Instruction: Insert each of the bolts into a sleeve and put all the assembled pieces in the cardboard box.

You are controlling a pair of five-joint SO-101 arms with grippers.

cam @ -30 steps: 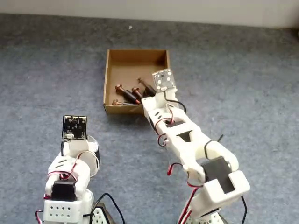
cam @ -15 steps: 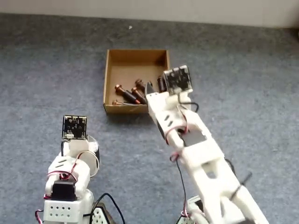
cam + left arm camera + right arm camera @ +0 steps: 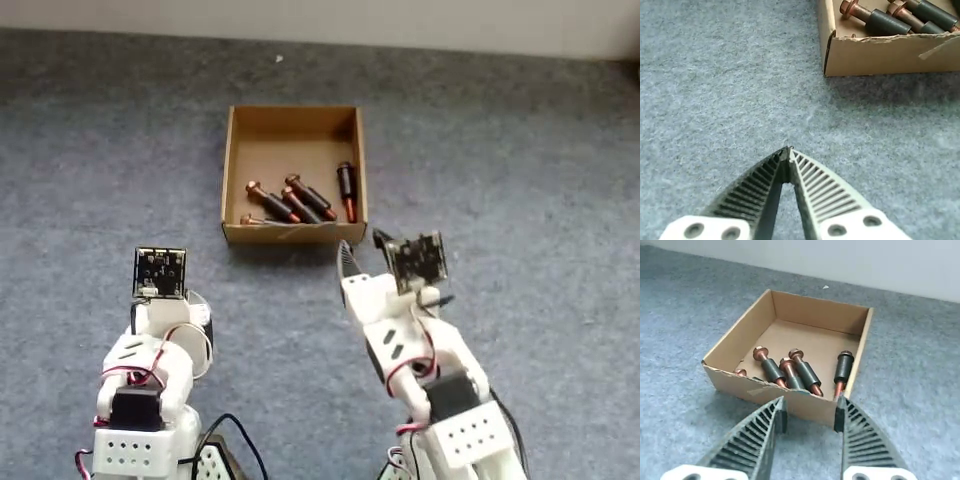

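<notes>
Our right pincer [image 3: 810, 411] hangs partly open, holding nothing, just in front of the near wall of the cardboard box [image 3: 815, 312]. Our left pincer [image 3: 788, 151] is pinched together at the tips, also gripping nothing, low over the grey carpet [image 3: 715, 75] near a corner of the box. In the box lie the bolts [image 3: 772, 371] in dark sleeves: three close together mid-floor, one along the wall on the right arm's side, one tucked against the near wall.
</notes>
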